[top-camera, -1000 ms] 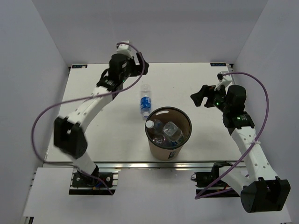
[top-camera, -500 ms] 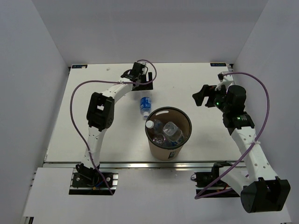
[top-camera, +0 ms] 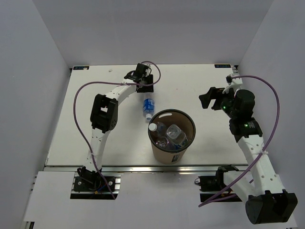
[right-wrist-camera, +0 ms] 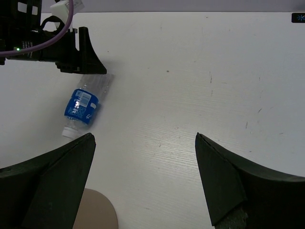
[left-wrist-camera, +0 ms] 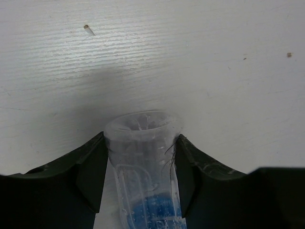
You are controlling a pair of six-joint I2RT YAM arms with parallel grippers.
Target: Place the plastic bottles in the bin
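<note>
The table [top-camera: 200, 86] carries the bin [top-camera: 167, 155] near its front middle, upright with its mouth up, which suits dropping things in from above. The left arm [top-camera: 102, 112] reaches far toward the back because the one bottle [top-camera: 148, 106] outside the bin lies on its side just behind it, cap toward the bin. At least two bottles [top-camera: 176, 135] already lie inside, so I judge the task nearly done. The left claw [left-wrist-camera: 141, 157] is pinching the lying bottle's base end, a finger [left-wrist-camera: 90, 171] against each side. Gripping the bottom leaves the cap end free to tip into the bin, I would guess. The right claw [right-wrist-camera: 143, 176] is spread wide and holds nothing, hanging over bare table to the right, out of the way. The top view hides the grip under the wrist, but both wrist views show fingers at the bottle's base end. The right wrist view shows a gap between cap and bin that the top view leaves unclear.
</note>
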